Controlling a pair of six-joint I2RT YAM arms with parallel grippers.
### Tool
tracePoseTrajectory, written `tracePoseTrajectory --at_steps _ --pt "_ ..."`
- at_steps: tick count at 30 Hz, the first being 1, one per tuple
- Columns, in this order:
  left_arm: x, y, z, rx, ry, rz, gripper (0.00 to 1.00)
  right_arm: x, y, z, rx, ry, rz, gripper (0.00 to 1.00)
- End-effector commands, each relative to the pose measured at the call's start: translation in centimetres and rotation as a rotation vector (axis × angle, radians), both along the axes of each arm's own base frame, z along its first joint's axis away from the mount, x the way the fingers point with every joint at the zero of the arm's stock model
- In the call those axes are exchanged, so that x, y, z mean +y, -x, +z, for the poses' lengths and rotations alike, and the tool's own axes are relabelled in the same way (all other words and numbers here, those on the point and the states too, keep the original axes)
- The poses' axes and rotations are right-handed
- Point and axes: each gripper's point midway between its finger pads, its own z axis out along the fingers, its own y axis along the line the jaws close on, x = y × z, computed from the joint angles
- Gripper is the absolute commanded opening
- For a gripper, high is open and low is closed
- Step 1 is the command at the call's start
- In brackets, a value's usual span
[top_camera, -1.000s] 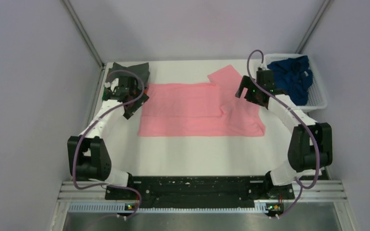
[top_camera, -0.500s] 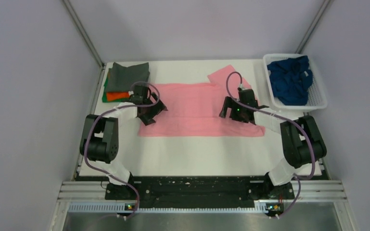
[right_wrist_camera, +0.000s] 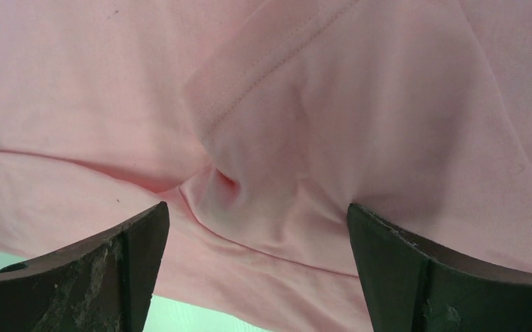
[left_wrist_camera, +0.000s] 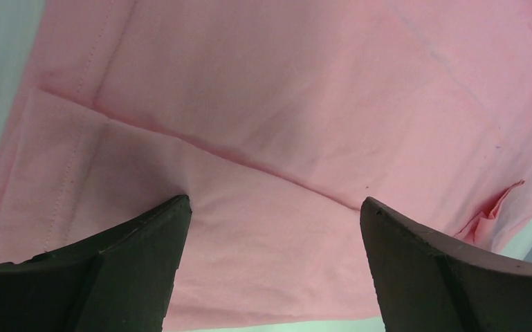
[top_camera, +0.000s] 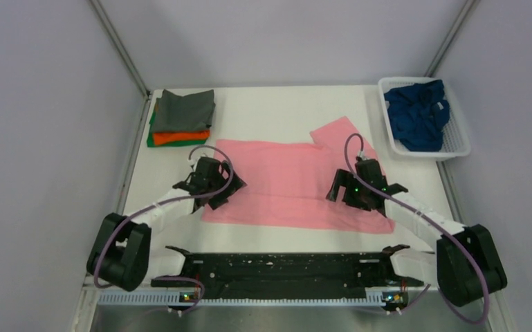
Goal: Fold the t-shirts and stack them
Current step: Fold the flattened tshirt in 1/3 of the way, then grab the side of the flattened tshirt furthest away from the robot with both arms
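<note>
pink t-shirt (top_camera: 287, 183): flat on the bench (top_camera: 277, 104) between the two arms, one sleeve poking out at the far right
left fingers (top_camera: 214, 188): spread wide, low over the left side of the shirt, pinching nothing
right fingers (top_camera: 349, 190): spread wide too, low over the right side, next to a small pucker (right_wrist_camera: 221, 183), pinching nothing
just changed: both arms pulled back toward their bases, and the pink shirt slid closer to the near edge with them
what that means: looks like a drag to bring the shirt within easy reach; this shirt not yet folded small
stack: dark grey t-shirt (top_camera: 183, 111) on top of orange t-shirt (top_camera: 180, 137) and green t-shirt (top_camera: 153, 142), far left corner, already folded
navy blue t-shirt (top_camera: 420, 114): crumpled in the white basket (top_camera: 456, 149), far right, not yet folded
hard to see: cannot tell if the tips press the cloth or hang just above it; green one only a thin edge; near hem of the pink shirt cut off in both wrist views
</note>
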Motion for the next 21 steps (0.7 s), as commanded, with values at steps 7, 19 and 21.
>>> tracePoseTrajectory --at_steps 7,19,21 --pt "3.7 10.7 -4.3 0.252 -0.128 0.093 0.99 -0.5 6.9 -0.6 0.12 -0.005 -0.037 0.99" --pt "4.1 11.0 -1.2 0.204 -0.126 0.09 0.99 -1.7 1.6 5.6 -0.115 0.084 -0.073 0.99" --pt "4.5 10.2 -0.1 0.165 -0.148 0.099 0.99 -2.1 0.0 7.7 -0.186 0.104 -0.113 0.99"
